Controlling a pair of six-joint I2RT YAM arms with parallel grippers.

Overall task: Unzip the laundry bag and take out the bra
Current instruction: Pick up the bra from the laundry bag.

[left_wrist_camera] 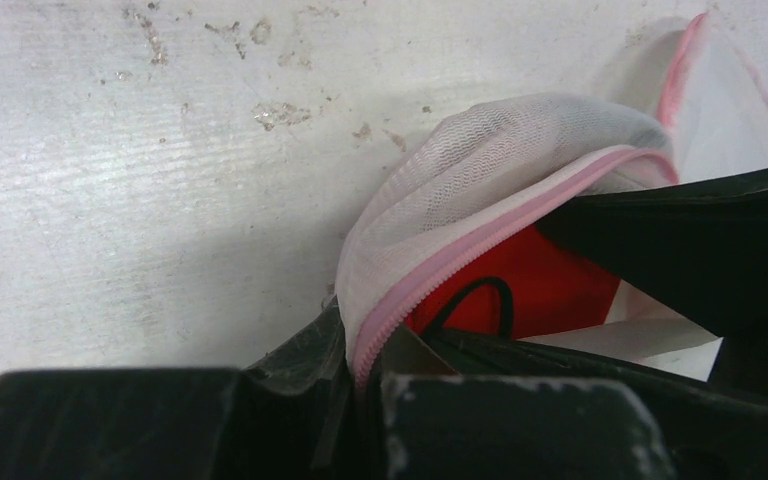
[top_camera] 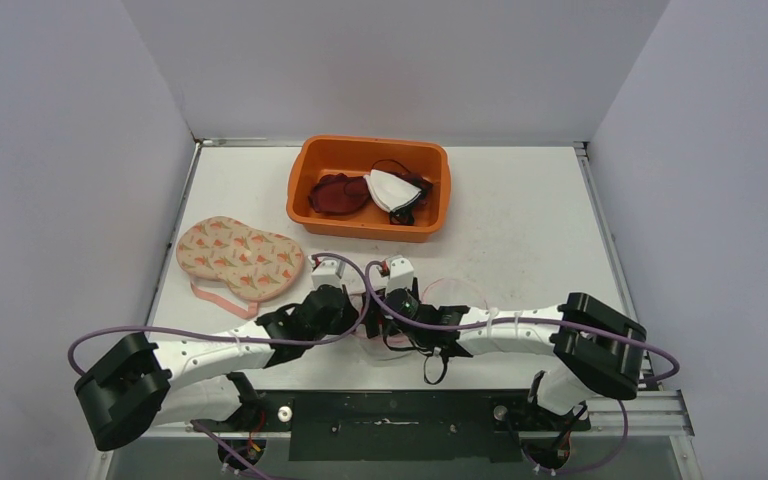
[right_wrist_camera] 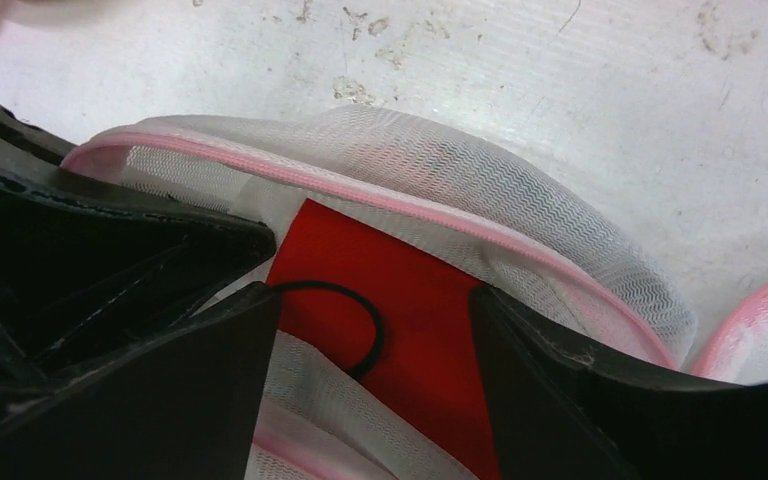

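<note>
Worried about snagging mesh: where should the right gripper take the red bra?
Likely the red bra, on exposed fabric beside its black strap, entering through the unzipped laundry bag mouth, which the left gripper pinches up; the open right gripper straddles that patch.

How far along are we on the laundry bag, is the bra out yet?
Done: the laundry bag gapes open along its pink zipper. In hand: the left gripper is shut on the bag's zipper edge, and the right gripper, open, straddles the red bra inside the mouth. Remaining: close on the bra and draw it out.
</note>
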